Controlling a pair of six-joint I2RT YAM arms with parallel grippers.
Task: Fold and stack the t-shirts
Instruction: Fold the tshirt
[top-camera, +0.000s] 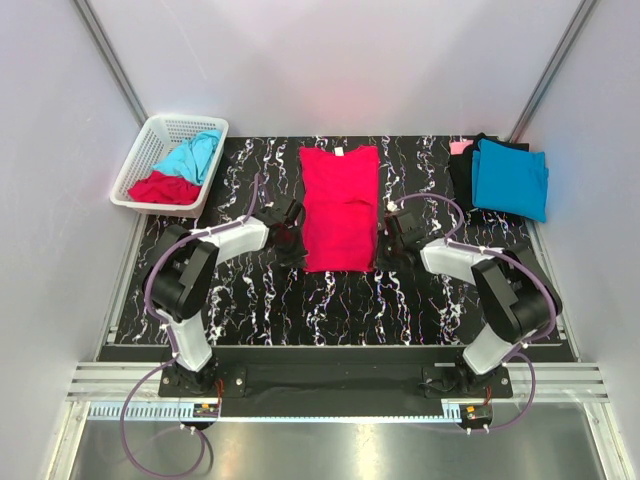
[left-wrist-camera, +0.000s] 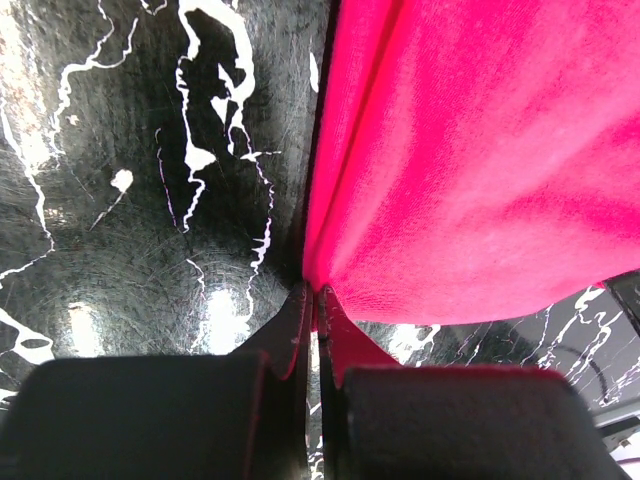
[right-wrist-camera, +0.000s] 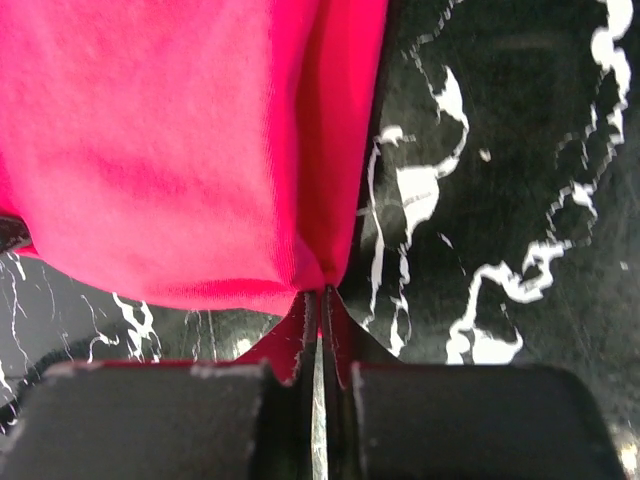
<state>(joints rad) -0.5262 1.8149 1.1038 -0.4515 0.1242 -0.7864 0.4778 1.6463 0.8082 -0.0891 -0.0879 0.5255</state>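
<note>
Left fingers (left-wrist-camera: 290, 335) and right fingers (right-wrist-camera: 295, 340) are each pressed together on an edge of a red t-shirt (top-camera: 340, 208), one on either side, with the cloth pinched at their tips. The shirt lies lengthwise, sleeves folded in, at the middle of the black marbled surface (top-camera: 250, 300). At far left, a white basket (top-camera: 140, 160) holds a turquoise shirt (top-camera: 195, 155) and a crimson shirt (top-camera: 162, 188). At far right, a folded blue shirt (top-camera: 510, 180) tops a black shirt (top-camera: 462, 175), with a pink shirt (top-camera: 459, 147) peeking out behind.
</note>
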